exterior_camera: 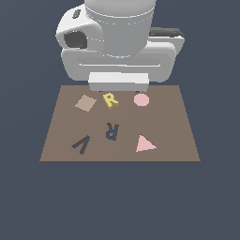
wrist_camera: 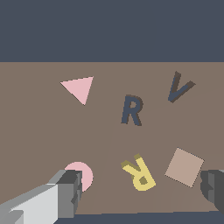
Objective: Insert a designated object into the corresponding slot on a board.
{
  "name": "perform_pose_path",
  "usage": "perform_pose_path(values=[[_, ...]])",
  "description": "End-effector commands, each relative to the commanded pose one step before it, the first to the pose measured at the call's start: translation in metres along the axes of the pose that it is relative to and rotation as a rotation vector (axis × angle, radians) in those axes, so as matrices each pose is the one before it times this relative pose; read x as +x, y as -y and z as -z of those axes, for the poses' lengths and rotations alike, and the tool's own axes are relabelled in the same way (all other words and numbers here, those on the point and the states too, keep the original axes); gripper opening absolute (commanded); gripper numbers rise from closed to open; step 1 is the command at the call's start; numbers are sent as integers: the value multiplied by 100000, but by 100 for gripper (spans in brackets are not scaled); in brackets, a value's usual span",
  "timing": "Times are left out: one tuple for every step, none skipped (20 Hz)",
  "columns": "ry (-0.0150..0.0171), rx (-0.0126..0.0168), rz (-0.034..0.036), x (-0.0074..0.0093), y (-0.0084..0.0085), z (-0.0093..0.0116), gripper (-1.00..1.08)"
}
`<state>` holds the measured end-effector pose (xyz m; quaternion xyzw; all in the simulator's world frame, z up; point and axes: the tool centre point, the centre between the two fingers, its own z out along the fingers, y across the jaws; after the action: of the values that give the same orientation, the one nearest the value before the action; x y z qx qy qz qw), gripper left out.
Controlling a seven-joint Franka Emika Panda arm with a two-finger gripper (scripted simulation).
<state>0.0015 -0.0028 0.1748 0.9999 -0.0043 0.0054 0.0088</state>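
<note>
Wrist view, claw (wrist_camera: pixel 142 192) apart astride yellow R (wrist_camera: pixel 139 173), R slot (wrist_camera: pixel 131 110) empty

On the board (exterior_camera: pixel 187 140), the R block (exterior_camera: pixel 110 99) lies between diamond (exterior_camera: pixel 86 103) and circle (exterior_camera: pixel 141 100), behind the R slot (exterior_camera: pixel 112 131).

Flat brown rectangular board (exterior_camera: pixel 173 136): matt, smooth, untextured. Small yellow R-shaped block (wrist_camera: pixel 140 173): matt, plastic-like, evenly coloured. Dark grey-blue R-shaped recess (wrist_camera: pixel 131 110): flat, dull. White arm housing (exterior_camera: pixel 119 42): smooth, soft sheen. Hand fingers (wrist_camera: pixel 70 192): grey, matt.
</note>
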Motion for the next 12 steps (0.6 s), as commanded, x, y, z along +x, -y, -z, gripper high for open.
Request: perform_pose_path(values=[[0, 0, 0, 0, -1, 0, 100], [0, 1, 69, -11, 1, -16, 100], [2, 8, 195, -32, -7, -50, 100], [4, 14, 338, -53, -3, -83, 100], [5, 20, 463, -74, -11, -116, 100], [7, 25, 597, -96, -12, -149, 100], [8, 31, 730, -117, -14, -182, 100], [10, 37, 862, -137, -16, -215, 100], [11, 42, 990, -158, -20, -247, 100], [13, 48, 1121, -178, -21, -280, 100], [14, 53, 1249, -199, -24, -312, 100], [15, 59, 1375, -219, -28, -344, 100]])
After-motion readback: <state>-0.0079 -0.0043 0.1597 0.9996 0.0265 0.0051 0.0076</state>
